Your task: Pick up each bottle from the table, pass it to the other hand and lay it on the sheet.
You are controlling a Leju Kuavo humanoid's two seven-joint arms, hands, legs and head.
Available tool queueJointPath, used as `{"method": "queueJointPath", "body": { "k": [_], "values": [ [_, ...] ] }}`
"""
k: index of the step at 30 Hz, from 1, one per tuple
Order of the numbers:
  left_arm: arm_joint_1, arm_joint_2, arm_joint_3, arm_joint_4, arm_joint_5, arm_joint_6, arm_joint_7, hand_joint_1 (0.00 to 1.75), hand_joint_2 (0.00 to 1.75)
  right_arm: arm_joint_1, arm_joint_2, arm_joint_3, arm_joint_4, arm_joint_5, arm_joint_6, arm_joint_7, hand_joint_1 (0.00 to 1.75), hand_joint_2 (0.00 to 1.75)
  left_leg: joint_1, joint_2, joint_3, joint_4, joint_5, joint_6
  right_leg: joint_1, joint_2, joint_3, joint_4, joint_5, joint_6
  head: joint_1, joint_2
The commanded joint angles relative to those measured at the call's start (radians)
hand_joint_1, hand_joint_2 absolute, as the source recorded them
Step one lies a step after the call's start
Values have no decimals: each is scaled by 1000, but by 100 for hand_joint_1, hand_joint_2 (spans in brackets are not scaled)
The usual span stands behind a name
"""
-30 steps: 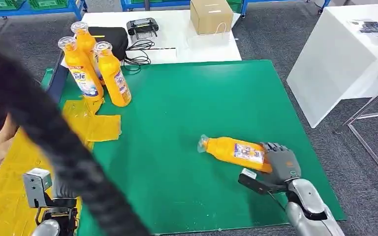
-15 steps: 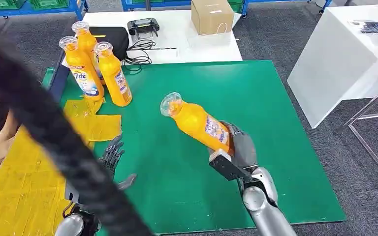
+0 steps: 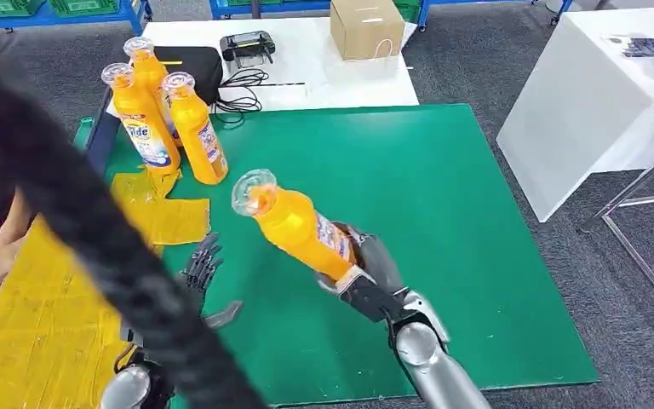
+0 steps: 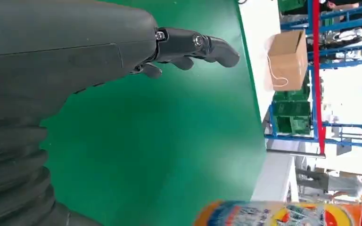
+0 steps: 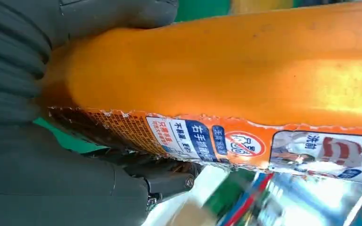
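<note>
Right hand (image 3: 373,274) wrapped around the lower body of an orange bottle (image 3: 294,223), holding it tilted above the green counter (image 3: 443,187), clear cap toward the three standing bottles (image 3: 163,115). Left hand (image 3: 200,274) empty, fingers spread, hovering over the counter's near-left part, just beside the yellow sheet (image 3: 43,315). Standing bottles grouped at the counter's far-left corner. Beyond the counter, a cardboard box (image 3: 366,27).

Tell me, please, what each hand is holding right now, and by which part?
The right hand grips an orange bottle by its lower body, near the base, cap end raised. The left hand holds nothing, fingers spread.
</note>
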Motion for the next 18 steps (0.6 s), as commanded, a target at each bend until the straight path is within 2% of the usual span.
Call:
{"method": "queueJointPath", "body": {
  "k": [1,5,6,18],
  "values": [
    [-77,17,-40,65,27,-4,-1,0,175,-83,34,228,211,3,32,-19,162,175,1,3,4,-1,-2,-1,2,2,4,-1,-1,-1,0,0],
    [-64,13,-55,25,44,-8,-10,0,175,-86,16,224,219,-9,26,-14,164,175,1,1,3,-1,-1,0,1,0,3,-1,-1,0,0,0],
    [-61,12,-58,16,45,-7,-11,0,175,-85,15,223,220,-11,25,-13,159,175,2,1,5,0,-2,0,2,0,5,-2,-1,-1,0,0],
    [-1,33,-162,-140,85,-46,-41,0,175,-71,19,171,256,-36,-2,-18,173,175,1,1,3,0,-2,-1,1,0,4,-1,-2,-1,0,0]
  ]
}}
